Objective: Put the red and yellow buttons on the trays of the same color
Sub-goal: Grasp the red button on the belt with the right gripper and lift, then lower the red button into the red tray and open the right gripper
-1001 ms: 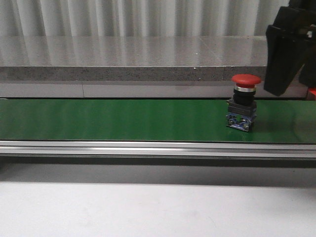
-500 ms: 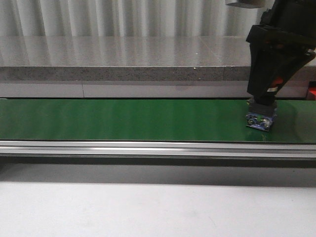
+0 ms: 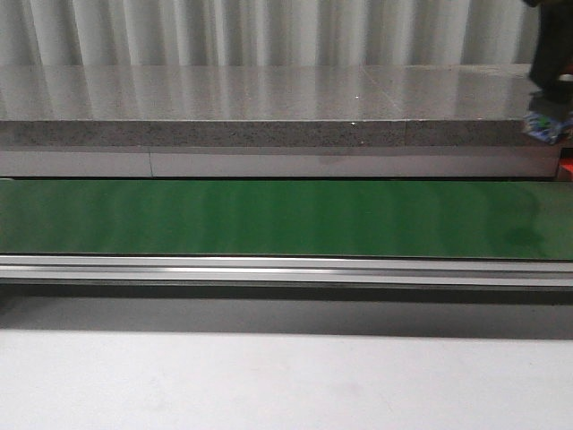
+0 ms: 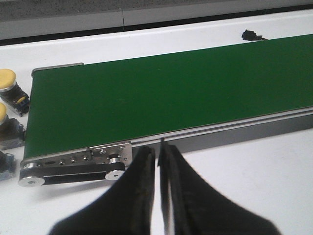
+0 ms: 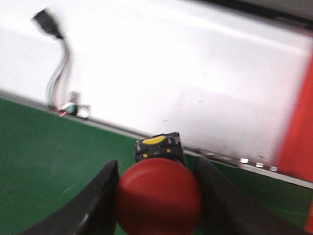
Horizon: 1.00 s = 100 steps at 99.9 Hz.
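Our left gripper (image 4: 159, 161) hangs pressed together beside the green belt (image 3: 269, 218). The belt now lies bare: our right gripper (image 5: 155, 196) has lifted the red button (image 5: 159, 196), pinching it at the far right.

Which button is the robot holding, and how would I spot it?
Find the long green belt, then the right gripper above its far end. Between the black fingers sits the red button, with a round red cap on a dark body. The other buttons, beside the belt's opposite end, have yellow caps.
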Tool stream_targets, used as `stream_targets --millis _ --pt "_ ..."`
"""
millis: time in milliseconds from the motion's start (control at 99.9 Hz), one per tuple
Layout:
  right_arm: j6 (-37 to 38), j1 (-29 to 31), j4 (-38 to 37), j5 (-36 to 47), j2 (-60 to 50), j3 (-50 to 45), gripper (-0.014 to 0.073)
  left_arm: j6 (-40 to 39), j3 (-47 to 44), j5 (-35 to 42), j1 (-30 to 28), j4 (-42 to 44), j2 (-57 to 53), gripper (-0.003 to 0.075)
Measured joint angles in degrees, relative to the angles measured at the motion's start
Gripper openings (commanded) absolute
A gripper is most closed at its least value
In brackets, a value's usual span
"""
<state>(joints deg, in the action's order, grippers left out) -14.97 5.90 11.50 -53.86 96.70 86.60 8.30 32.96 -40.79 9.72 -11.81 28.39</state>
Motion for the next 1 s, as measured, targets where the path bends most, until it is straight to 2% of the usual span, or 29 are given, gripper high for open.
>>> stream_targets --millis 220,390,941,1001 --pt "4.1 11.3 -2.1 0.9 3.0 4.0 0.0215 0.0 0.0 0.0 0.0 0.0 0.0 -0.0006" --pt "4.5 15.8 -2.2 1.1 7.7 7.6 0.0215 0.0 0.0 0.0 0.0 0.0 0.0 -0.0006" --pt "4.7 17.2 -2.2 7.4 21.1 9.6 0.0217 0.0 0.0 0.0 0.0 0.0 0.0 -0.0006" --pt "4.7 17.2 -2.2 7.4 21.7 9.6 0.0239 0.0 0.0 0.0 0.0 0.0 0.0 -0.0006"
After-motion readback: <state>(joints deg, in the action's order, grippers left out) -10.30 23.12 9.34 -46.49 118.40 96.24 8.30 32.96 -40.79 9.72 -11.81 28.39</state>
